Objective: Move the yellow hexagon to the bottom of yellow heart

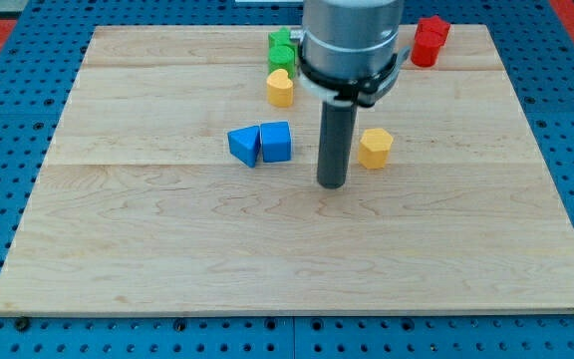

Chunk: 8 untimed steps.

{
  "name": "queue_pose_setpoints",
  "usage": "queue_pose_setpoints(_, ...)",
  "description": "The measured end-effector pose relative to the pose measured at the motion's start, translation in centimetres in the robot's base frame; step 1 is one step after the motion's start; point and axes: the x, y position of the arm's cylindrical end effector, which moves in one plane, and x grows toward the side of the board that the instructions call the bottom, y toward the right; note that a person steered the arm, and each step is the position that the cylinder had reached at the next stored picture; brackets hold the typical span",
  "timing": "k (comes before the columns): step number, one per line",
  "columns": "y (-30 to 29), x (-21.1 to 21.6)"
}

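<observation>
Camera view: my tip (332,183) stands apart between blue blocks (261,144) and yellow hexagon (375,148).

- The arm (352,40) enters from the view's top, its grey housing ringed by a dark band.
- The rod hangs upright.
- My tip (332,184) rests low.

Blocks crowd the board's (167,259) top half.
You'll find my tip (332,184) mid-board, with the yellow hexagon (375,148) just to its right and the blue triangle (244,146) touching the blue cube (276,142) to its left. Toward the top edge, the yellow heart (280,88) sits below the green block (281,50); the red block (429,41) lies near the top-right corner.
</observation>
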Motion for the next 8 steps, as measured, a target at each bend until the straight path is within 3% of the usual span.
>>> queue_pose_setpoints(2, -3.2, -1.7)
queue_pose_setpoints(4, 11.2, -2.8)
queue_pose_setpoints(5, 8.4, -5.1)
queue_pose_setpoints(7, 6.4, -3.1)
queue_pose_setpoints(8, 2.3, -5.7)
